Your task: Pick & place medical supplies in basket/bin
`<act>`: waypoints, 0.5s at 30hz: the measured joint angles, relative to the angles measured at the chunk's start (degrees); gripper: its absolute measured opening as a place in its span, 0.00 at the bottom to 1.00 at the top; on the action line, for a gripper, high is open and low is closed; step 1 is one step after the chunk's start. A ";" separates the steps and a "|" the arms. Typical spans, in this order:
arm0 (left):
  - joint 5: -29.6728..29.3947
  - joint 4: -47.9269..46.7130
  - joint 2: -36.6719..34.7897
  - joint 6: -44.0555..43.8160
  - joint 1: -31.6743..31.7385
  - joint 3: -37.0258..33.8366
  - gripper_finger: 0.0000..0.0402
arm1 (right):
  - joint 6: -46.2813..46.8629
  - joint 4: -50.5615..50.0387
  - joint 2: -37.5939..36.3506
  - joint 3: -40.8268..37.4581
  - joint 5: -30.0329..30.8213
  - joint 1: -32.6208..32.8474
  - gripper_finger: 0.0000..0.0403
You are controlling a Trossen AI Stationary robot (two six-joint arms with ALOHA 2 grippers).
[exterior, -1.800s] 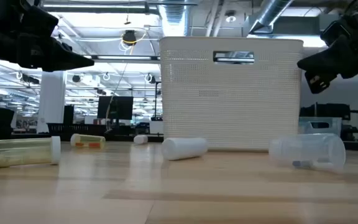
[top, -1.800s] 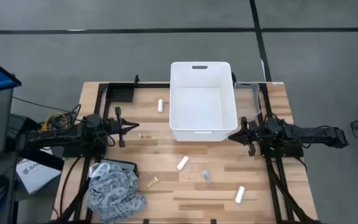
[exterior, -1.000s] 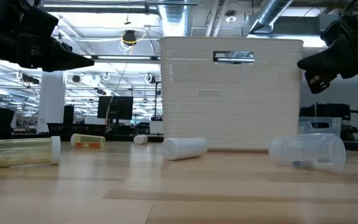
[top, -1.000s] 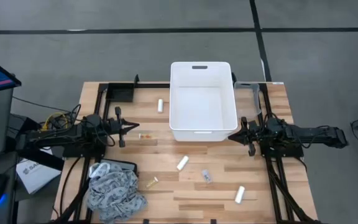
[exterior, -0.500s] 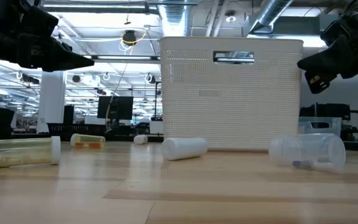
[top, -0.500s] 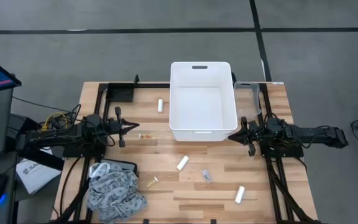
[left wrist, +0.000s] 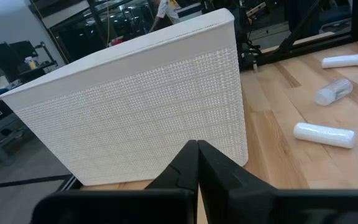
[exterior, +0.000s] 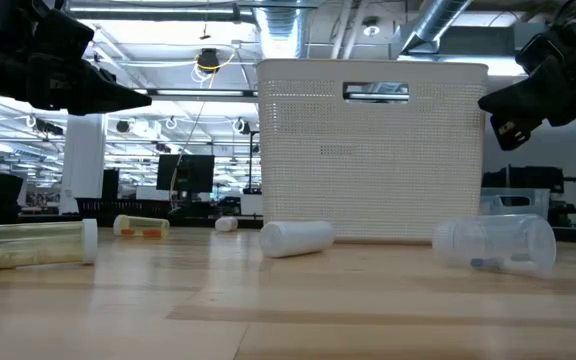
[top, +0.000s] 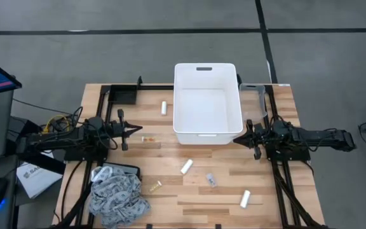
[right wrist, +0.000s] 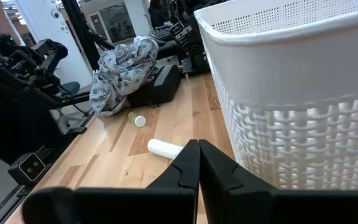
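Pointing inward from the table's left side, the left gripper [top: 135, 130] had its two fingers pressed fully together and held nothing; its tip hung above the wood just short of a small yellowish vial [top: 150, 138]. In its own wrist view the joined fingers [left wrist: 197, 163] aimed at the side wall of the white tub [left wrist: 135, 112]. The left arm lay stretched low and level across the table's left edge.

The right gripper [top: 239, 138] was likewise clamped shut and empty, its tip close to the front right corner of the white tub [top: 206, 130], apart from it as far as the high view showed. The right arm lay stretched level along the table's right side, beside the small clear bin [top: 253, 102] that stood just right of the tub. In the low view both grippers hung in the air above the tabletop, one at each side of the tub.

None of the supplies was inside the tub. One gauze roll [top: 164, 107] lay left of the tub, a second gauze roll [top: 186, 166] in front of it, and a third gauze roll [top: 245, 198] near the table's front right. The clear vial [top: 211, 180] lay between the last two. A second yellowish vial [top: 154, 186] rested beside the grey patterned cloth [top: 116, 194], which was heaped at the front left corner, partly over a black pouch [top: 132, 170].
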 joint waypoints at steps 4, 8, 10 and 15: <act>-0.01 0.01 -0.01 0.01 -0.01 0.00 0.00 | 0.00 0.00 0.01 0.01 0.01 -0.02 0.00; -0.01 0.51 0.01 0.00 0.00 -0.01 0.00 | 0.00 0.00 0.00 0.01 0.00 -0.02 0.00; -0.01 1.52 -0.01 0.02 -0.01 0.00 0.00 | 0.00 0.00 0.02 0.00 0.00 0.00 0.00; 0.00 5.17 -0.01 0.02 -0.01 -0.02 0.00 | 0.00 0.00 0.01 0.01 0.00 -0.02 0.00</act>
